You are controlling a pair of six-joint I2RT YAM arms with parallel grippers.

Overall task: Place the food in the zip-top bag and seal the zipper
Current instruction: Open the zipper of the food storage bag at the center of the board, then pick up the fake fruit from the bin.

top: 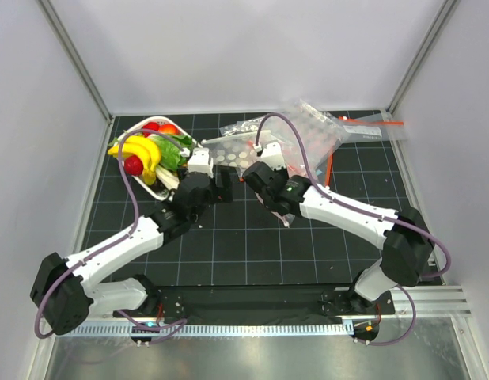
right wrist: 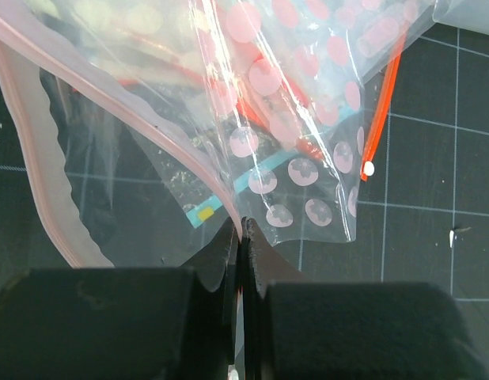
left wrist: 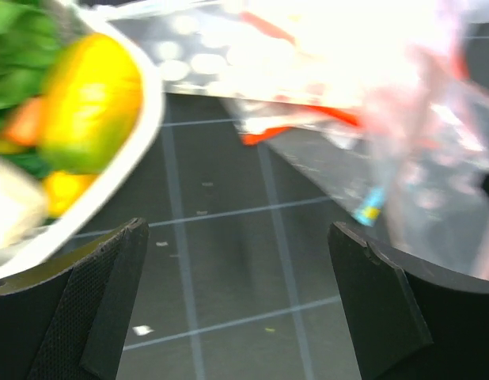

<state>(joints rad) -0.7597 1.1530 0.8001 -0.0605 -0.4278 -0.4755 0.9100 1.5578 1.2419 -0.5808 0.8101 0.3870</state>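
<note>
The right pincer (right wrist: 243, 237) is closed on the pale mouth edge of the transparent white-dotted zip-top bag (top: 229, 152), which lies on the black gridded tabletop (top: 252, 237) at twelve o'clock. The left pincer (left wrist: 236, 277) is open and empty. The colourful plastic toy food (top: 145, 150) sits in a white bowl (left wrist: 130, 150) at its ten o'clock. Probably the right one should hold the mouth wide while the left picks one fruit.
</note>
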